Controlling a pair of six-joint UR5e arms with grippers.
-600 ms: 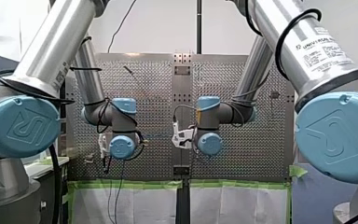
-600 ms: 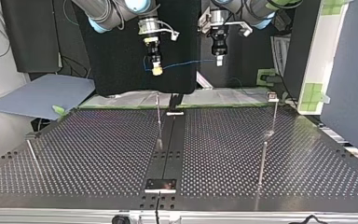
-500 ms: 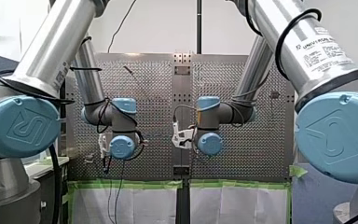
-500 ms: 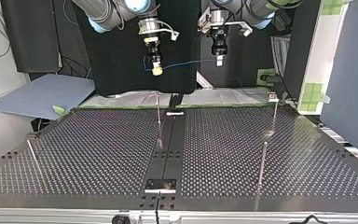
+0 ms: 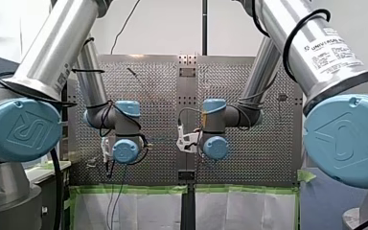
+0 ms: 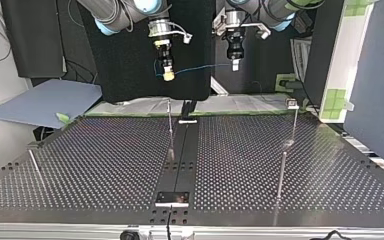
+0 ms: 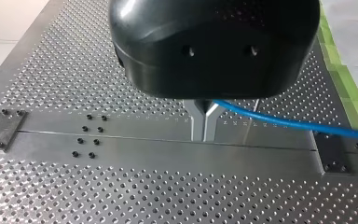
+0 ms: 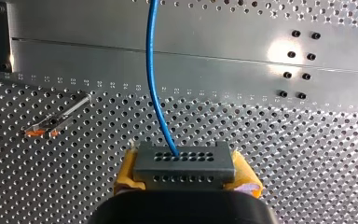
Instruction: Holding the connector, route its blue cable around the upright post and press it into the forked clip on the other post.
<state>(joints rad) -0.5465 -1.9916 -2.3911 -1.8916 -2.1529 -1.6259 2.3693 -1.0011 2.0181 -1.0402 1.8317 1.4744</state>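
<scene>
Connector clamped in right gripper; left gripper pinches blue cable, high above table.

Table: perforated metal plate, spanning the top view from nine through six to three o'clock.
Centre strip: dark smooth band through the table's middle, running from twelve towards six o'clock in the top view.
Small plate: screwed-down plate at the strip's six o'clock end.
Blue-grey sheet: lies flat off the table, at the top view's ten o'clock.
Black cloth: hangs behind the table, at twelve o'clock.
White panel: upright at two o'clock, with green tape squares on it.
Post: small metal piece with orange marks, standing upright on the perforated plate, near the smooth band.
White sheets: at the front view's six o'clock, under a green tape line.
</scene>
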